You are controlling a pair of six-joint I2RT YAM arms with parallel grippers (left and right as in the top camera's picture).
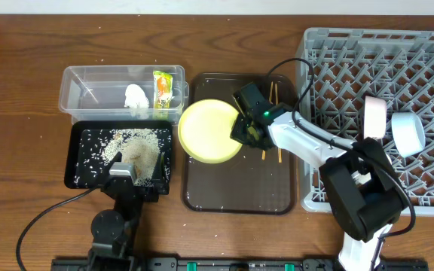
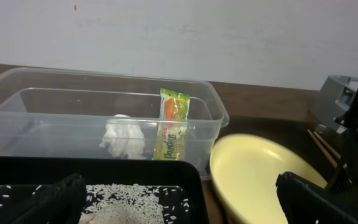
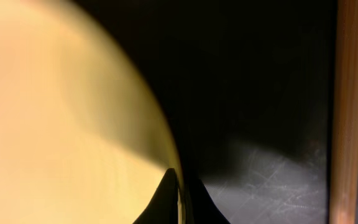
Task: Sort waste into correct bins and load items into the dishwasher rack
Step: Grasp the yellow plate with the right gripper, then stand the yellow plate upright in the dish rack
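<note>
The plate-loading step is judged to be in hand: the yellow plate (image 1: 208, 129) is pinched at its rim by the right gripper (image 1: 243, 132) over the dark-brown serving tray (image 1: 236, 188). A carry to the dishwasher rack (image 1: 428, 68) is called for next. The left gripper (image 1: 123, 172) is held spread over the black tub (image 1: 81, 154). The chopsticks (image 1: 274, 92) are mostly hidden by the arm, and whether the plate is lifted cannot be told.

**Wooden tabletop, four carriers**

The brown wood-grain tabletop (image 1: 21, 90) carries a clear plastic tub (image 1: 77, 75) at the left rear. A black tub (image 1: 74, 158) sits just before it. A dark-brown serving tray (image 1: 232, 188) lies mid-table, and a grey dishwasher rack (image 1: 428, 45) stands at the right. A black cable (image 1: 44, 214) trails front-left.
</note>
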